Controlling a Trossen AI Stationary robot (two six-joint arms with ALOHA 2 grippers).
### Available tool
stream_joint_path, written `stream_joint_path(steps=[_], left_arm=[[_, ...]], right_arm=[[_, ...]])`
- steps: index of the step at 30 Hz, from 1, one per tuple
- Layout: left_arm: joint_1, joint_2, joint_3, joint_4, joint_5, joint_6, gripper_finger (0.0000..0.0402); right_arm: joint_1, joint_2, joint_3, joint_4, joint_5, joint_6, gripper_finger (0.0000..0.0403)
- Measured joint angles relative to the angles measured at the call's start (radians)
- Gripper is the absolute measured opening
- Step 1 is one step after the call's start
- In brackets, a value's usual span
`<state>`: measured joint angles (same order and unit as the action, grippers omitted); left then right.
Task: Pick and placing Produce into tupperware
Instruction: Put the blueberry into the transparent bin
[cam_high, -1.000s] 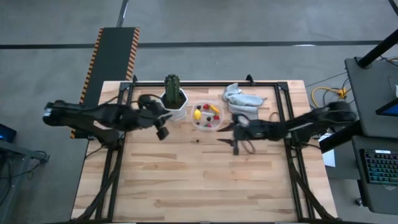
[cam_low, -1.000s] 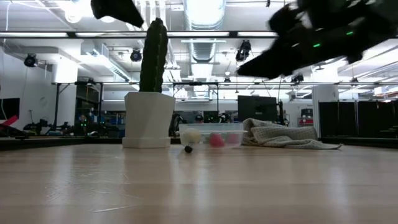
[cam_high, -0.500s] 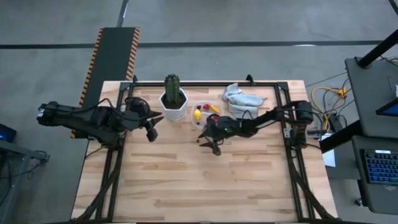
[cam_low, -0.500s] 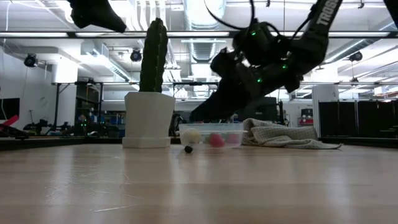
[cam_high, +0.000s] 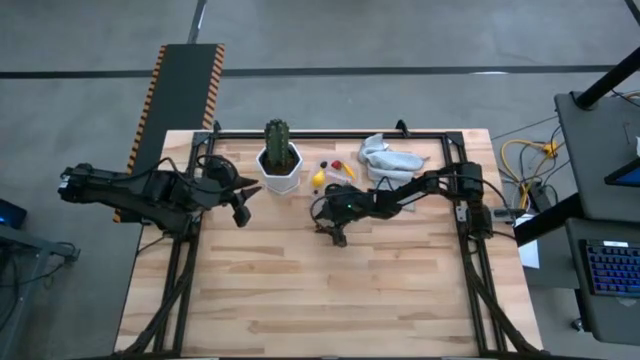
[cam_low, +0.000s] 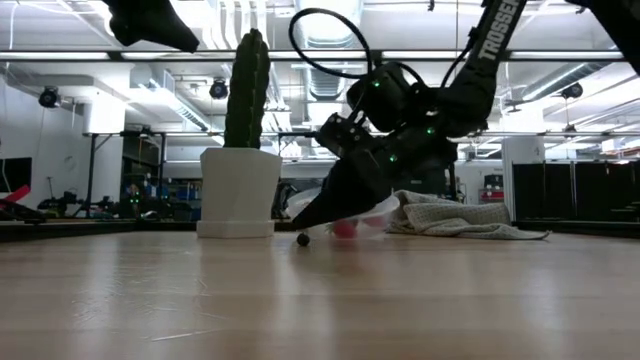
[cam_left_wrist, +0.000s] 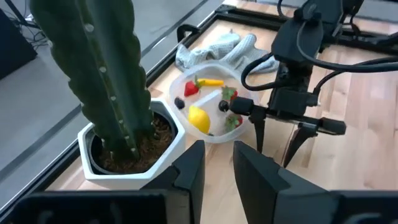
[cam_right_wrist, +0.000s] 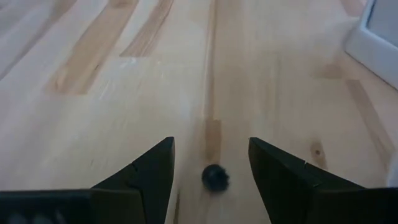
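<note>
Pale wooden tabletop (cam_right_wrist: 93, 93) carries a dark berry (cam_right_wrist: 215, 177) between the right gripper's (cam_right_wrist: 210, 163) spread fingers.

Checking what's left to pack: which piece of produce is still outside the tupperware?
The dark round berry lies alone on the bare table, between the open fingers of the right gripper. The other pieces sit inside the tupperware.

pale planked wood table (cam_high: 300, 290) with matt grain, translucent plastic tupperware (cam_left_wrist: 244, 127), crumpled grey cloth (cam_high: 388, 157)
</note>
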<state>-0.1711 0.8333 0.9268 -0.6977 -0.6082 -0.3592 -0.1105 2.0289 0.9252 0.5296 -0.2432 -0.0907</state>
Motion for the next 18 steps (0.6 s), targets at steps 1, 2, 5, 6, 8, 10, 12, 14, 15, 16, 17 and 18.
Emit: stream_joint_path(steps=[1, 2, 5, 6, 8, 10, 12, 14, 15, 16, 17, 18], left_arm=[[0.0, -0.001, 0.0, -0.002, 0.001, 0.0, 0.0069], [0.0, 0.0, 0.0, -0.002, 0.005, 0.0, 0.0069], [0.0, 0.006, 0.0, -0.002, 0.006, -0.001, 0.0069], [-0.001, 0.005, 0.0, -0.002, 0.008, -0.001, 0.0069], [-0.001, 0.004, 0.0, -0.002, 0.009, -0.001, 0.0069], [-0.001, 0.003, 0.0, -0.001, 0.01, -0.002, 0.0069], [-0.001, 0.001, 0.0, -0.002, 0.013, -0.002, 0.0069], [-0.001, 0.002, 0.0, -0.001, 0.012, -0.003, 0.0069], [-0.001, 0.001, 0.0, -0.003, 0.013, -0.003, 0.0069], [-0.001, 0.004, 0.0, -0.002, 0.013, -0.003, 0.0069], [-0.001, 0.007, 0.0, -0.002, 0.012, -0.003, 0.0069], [-0.001, 0.008, 0.0, -0.004, 0.012, -0.003, 0.0069]], right_arm=[[0.0, 0.001, 0.004, -0.004, 0.0, 0.0, 0.0199], [0.0, -0.002, 0.004, -0.017, 0.0, 0.004, 0.0199], [0.001, -0.029, 0.006, -0.05, -0.003, 0.004, 0.0199], [0.0, -0.044, 0.003, -0.061, -0.003, 0.004, 0.0199], [0.0, -0.08, 0.001, -0.076, -0.003, -0.005, 0.0199], [0.001, -0.119, -0.003, -0.106, -0.001, -0.019, 0.0199], [0.001, -0.146, -0.002, -0.131, 0.001, -0.027, 0.0199], [0.001, -0.158, -0.003, -0.144, 0.0, -0.035, 0.0199], [0.001, -0.16, -0.003, -0.158, 0.0, -0.041, 0.0199], [0.002, -0.161, -0.003, -0.17, 0.0, -0.042, 0.0199], [0.001, -0.16, -0.004, -0.183, 0.0, -0.042, 0.0199], [0.001, -0.16, -0.005, -0.193, 0.0, -0.042, 0.0199]])
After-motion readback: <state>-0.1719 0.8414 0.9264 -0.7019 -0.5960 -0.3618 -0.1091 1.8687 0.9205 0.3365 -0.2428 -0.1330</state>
